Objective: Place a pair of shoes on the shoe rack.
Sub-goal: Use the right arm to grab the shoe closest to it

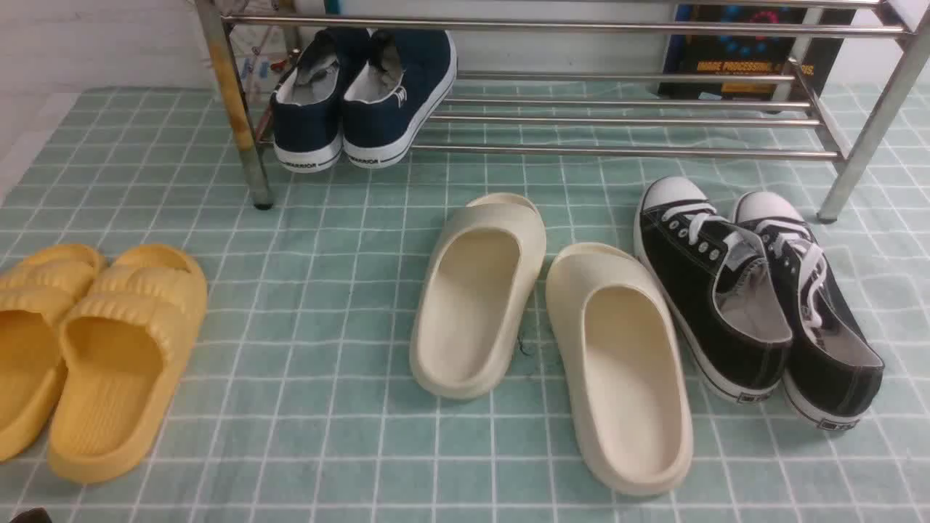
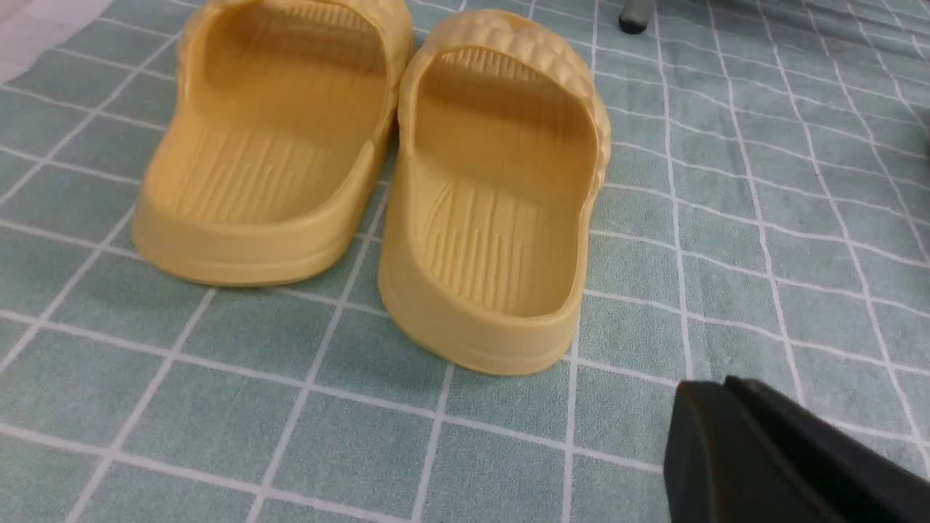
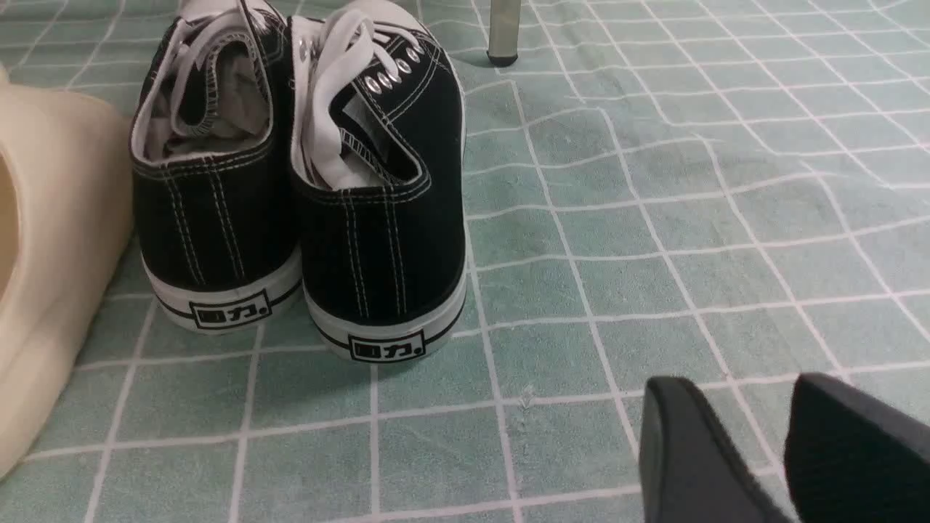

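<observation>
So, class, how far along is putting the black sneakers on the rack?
Done: nothing; both black sneakers sit on the cloth before the rack. In hand: the right gripper is behind their heels, jaws apart, empty. Still to do: grip the pair and set them on the rack.

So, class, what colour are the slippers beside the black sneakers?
Cream slippers; clearest in the front view.

Behind the shoe rack (image 1: pixel 625 152), a dark book (image 1: pixel 741 52) stood partly hidden by its tubes; the rack's top was cut off.
</observation>
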You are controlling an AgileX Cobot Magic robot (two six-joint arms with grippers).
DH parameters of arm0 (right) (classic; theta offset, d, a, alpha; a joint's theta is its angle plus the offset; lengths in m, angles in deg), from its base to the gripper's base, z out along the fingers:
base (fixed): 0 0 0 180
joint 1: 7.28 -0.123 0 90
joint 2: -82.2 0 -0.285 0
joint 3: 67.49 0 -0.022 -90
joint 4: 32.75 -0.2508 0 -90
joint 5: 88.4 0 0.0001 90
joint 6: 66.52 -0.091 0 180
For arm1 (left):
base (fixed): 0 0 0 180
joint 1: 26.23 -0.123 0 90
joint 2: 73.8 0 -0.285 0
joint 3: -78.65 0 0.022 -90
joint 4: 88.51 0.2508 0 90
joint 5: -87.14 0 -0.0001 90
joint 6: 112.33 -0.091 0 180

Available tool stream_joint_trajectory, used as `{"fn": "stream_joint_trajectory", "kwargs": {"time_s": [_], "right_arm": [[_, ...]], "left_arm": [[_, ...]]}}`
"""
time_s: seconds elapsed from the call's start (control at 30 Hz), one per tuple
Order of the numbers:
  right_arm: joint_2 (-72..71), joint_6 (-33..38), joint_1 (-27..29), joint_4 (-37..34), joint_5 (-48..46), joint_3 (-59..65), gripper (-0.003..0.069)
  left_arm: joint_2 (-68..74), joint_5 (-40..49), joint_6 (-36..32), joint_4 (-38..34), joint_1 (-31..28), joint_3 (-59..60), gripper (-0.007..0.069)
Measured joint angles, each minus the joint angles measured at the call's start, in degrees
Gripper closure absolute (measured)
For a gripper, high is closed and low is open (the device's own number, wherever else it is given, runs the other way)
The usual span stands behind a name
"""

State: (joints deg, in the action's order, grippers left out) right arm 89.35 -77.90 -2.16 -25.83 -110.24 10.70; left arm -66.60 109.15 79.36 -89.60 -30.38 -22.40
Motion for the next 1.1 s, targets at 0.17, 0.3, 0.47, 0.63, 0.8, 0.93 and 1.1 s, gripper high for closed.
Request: {"fn": "stream_joint_trajectory", "kwargs": {"time_s": [0.17,0.3,0.47,0.63,0.8,0.93,1.1], "right_arm": [[0.0,-4.7,0.0,-5.2,0.6,0.0,0.0412],[0.0,-6.2,0.0,-6.1,0.8,0.0,0.0412],[0.0,-6.8,0.0,-6.9,0.9,0.0,0.0412],[0.0,-18.9,0.0,-18.3,2.4,0.4,0.0412],[0.0,-31.2,0.0,-28.2,3.0,0.4,0.0412],[0.0,-31.5,0.0,-26.0,3.2,0.4,0.0412],[0.0,-30.2,0.0,-23.2,4.3,0.5,0.0412]], "left_arm": [[0.0,0.0,0.0,0.0,0.0,0.0,0.0582],[0.0,0.0,0.0,0.0,0.0,0.0,0.0581],[0.0,0.0,0.0,0.0,0.0,0.0,0.0581],[0.0,0.0,0.0,0.0,0.0,0.0,0.0577],[0.0,0.0,0.0,0.0,0.0,0.0,0.0569],[0.0,0.0,0.0,0.0,0.0,0.0,0.0566],[0.0,0.0,0.0,0.0,0.0,0.0,0.0563]]}}
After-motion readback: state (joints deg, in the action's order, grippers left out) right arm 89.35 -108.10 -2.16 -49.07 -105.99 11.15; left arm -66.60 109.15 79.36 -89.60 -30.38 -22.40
